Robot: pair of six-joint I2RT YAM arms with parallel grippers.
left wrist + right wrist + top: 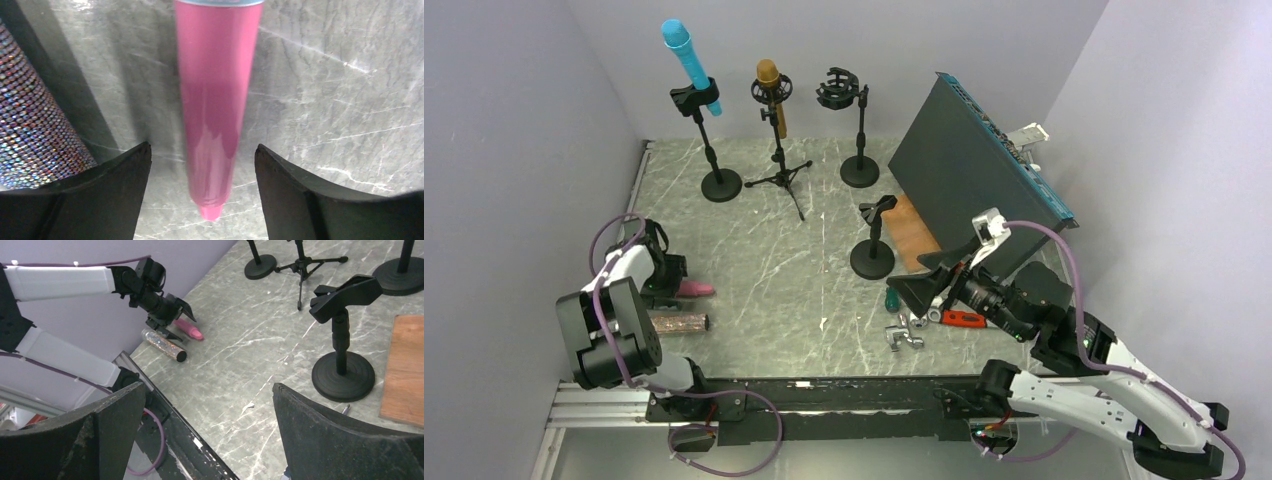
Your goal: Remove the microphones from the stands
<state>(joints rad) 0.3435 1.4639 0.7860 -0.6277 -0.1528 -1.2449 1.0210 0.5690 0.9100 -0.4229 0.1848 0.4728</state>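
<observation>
A blue microphone (689,55) sits tilted in a clip stand at the back left. A gold microphone (770,85) hangs in a tripod stand beside it. A pink microphone (694,289) lies flat on the table at the left, next to a glitter microphone (677,322). My left gripper (202,146) is open, and the pink microphone's tail (215,100) lies between the jaws with a gap on each side. The glitter microphone (30,115) lies just outside the left jaw. My right gripper (208,386) is open and empty, raised above the table near the short empty clip stand (342,315).
An empty shock-mount stand (844,95) stands at the back. A dark panel with a blue edge (974,165) leans at the right over a wooden board (911,230). A green screwdriver (891,297), a red-handled tool (964,318) and metal parts (904,335) lie under my right arm.
</observation>
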